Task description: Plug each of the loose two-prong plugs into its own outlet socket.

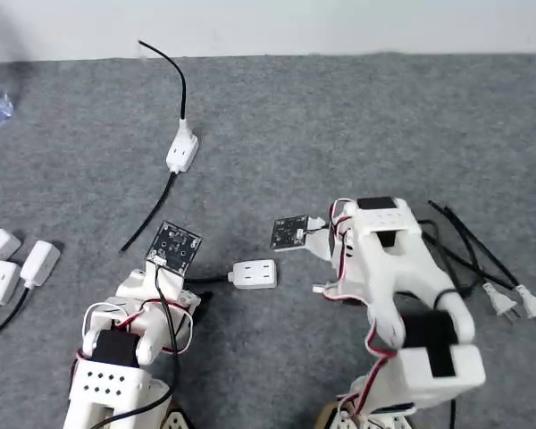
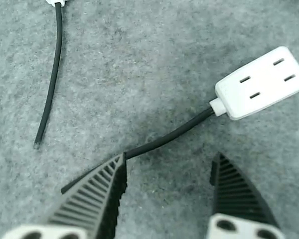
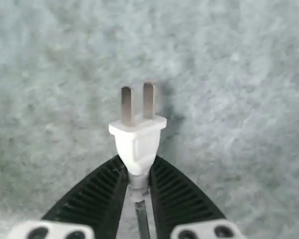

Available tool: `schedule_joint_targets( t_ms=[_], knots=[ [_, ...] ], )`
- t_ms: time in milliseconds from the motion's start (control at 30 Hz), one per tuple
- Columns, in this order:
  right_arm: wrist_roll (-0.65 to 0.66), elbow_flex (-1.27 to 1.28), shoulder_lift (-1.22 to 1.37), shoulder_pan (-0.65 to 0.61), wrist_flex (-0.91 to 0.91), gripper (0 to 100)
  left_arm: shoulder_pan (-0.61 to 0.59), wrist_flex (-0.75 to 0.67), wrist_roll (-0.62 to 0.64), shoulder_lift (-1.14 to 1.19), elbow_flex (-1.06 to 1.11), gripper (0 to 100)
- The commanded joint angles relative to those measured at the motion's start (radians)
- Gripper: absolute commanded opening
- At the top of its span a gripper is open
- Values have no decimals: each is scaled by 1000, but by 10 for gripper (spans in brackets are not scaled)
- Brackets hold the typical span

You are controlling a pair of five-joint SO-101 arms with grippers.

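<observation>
Clamped in our right gripper (image 3: 137,172), a white two-prong plug (image 3: 138,142) is sitting closest to the lens. We are pinching the narrow tail of its body between the two black ribbed fingers (image 3: 102,191). Its metal prongs (image 3: 138,102) are pointing away from the wrist, out over the grey felt-like table cover (image 3: 239,74). The plug's cord (image 3: 143,224) is running back between the fingers.

We are holding our left gripper (image 2: 170,160) open low over the same cover, its fingers spread with nothing between them. One fingertip is overlapping the black cord (image 2: 169,137), though we cannot tell whether it is touching. That cord is leading to a white outlet socket (image 2: 261,82), which is lying flat with its slots facing up. From above, this socket is resting between our two arms, near the left arm (image 1: 134,331).

Farther out, a white connector piece (image 1: 181,152) is lying with black cable running from both of its ends. Three more white socket blocks (image 1: 40,262) are lying side by side at the table's edge beside the left arm. Two loose plugs (image 1: 502,299) on black cords are lying beside the right arm (image 1: 402,277).
</observation>
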Motion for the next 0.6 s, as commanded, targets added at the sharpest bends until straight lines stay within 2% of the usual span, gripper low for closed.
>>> schedule_joint_targets(
  t_ms=[0, 67, 167, 267, 567],
  knots=[
    [-14, -103, 22, -15, 19, 13, 9, -25, -8, -12, -8, 258],
    [-34, -133, 25, -16, 53, 45, 9, -25, -8, -12, -8, 258],
    [-133, -193, 24, -13, 67, 177, 9, -26, -8, -12, -8, 258],
    [-149, -222, 24, -18, 87, 281, 9, -26, -8, -12, -8, 258],
    [-141, -241, 22, -48, 107, 291, 3, -25, -9, -12, -8, 258]
  ],
)
